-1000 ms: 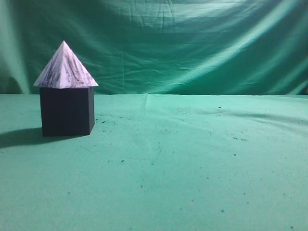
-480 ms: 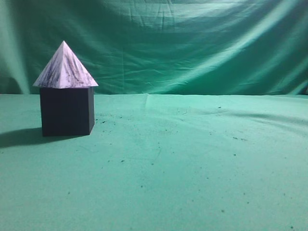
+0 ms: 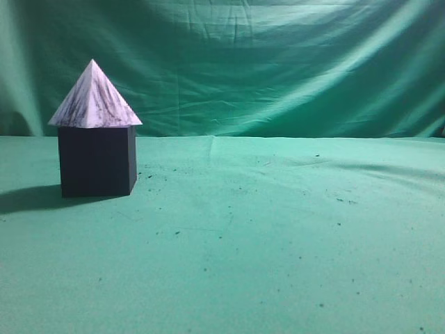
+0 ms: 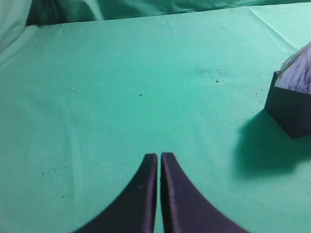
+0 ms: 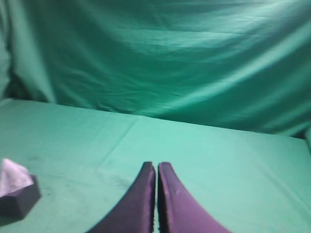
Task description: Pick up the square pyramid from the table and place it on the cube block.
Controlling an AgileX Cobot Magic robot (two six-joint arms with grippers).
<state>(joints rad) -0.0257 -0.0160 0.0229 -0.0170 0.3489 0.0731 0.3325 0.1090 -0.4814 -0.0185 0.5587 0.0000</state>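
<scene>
The white marbled square pyramid (image 3: 94, 97) sits upright on top of the dark cube block (image 3: 95, 161), at the left of the green table (image 3: 278, 236). Neither gripper shows in the exterior view. In the left wrist view my left gripper (image 4: 159, 156) is shut and empty above bare cloth; the cube block (image 4: 290, 110) with the pyramid (image 4: 300, 74) on it is far to its right at the frame edge. In the right wrist view my right gripper (image 5: 156, 166) is shut and empty; the pyramid (image 5: 13, 176) on the cube block (image 5: 20, 201) lies far to its lower left.
A green cloth backdrop (image 3: 264, 69) hangs behind the table. The cloth on the table has small dark specks and shallow wrinkles. The block casts a shadow (image 3: 28, 198) to its left.
</scene>
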